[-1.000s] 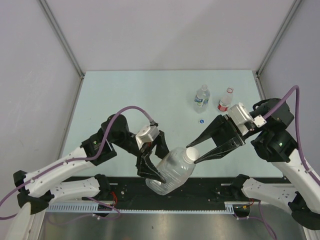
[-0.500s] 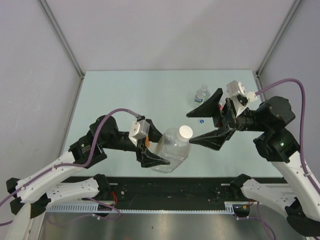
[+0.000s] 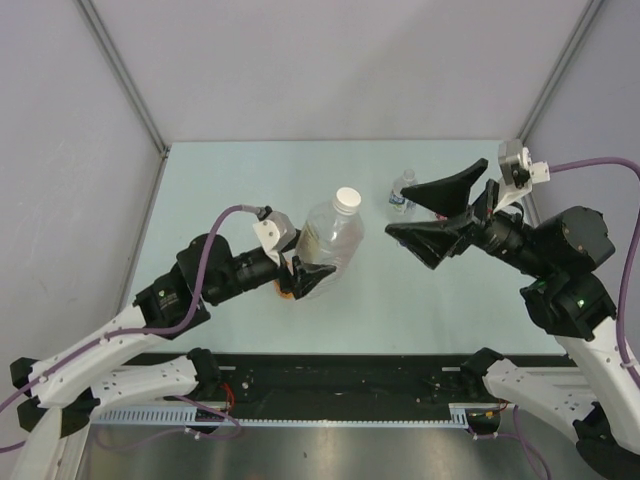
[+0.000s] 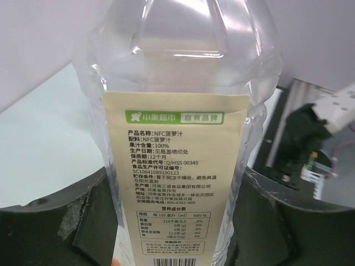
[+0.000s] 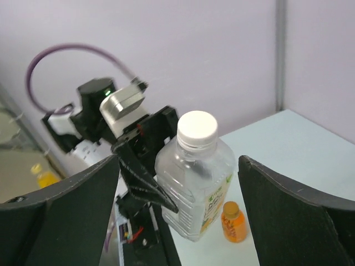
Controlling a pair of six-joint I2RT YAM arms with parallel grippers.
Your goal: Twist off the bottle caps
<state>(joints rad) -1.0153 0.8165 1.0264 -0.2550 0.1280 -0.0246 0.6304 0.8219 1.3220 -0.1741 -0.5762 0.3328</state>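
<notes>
Two grippers are over the table [image 3: 220, 190]. The left gripper [image 3: 305, 275] is closed on the lower body of the big bottle [image 3: 330, 235], which is nearly upright near the table's middle, its white cap [image 3: 347, 198] on. The right gripper [image 3: 402, 210] is spread wide and holds nothing, well apart from the cap, on its right. A small bottle [image 3: 403, 186] stands behind it. An orange bottle [image 5: 233, 221] stands just beside the big one.

Clear glossy plastic bottle [image 3: 325, 240] w/ matt paper label [image 4: 175, 183].
</notes>
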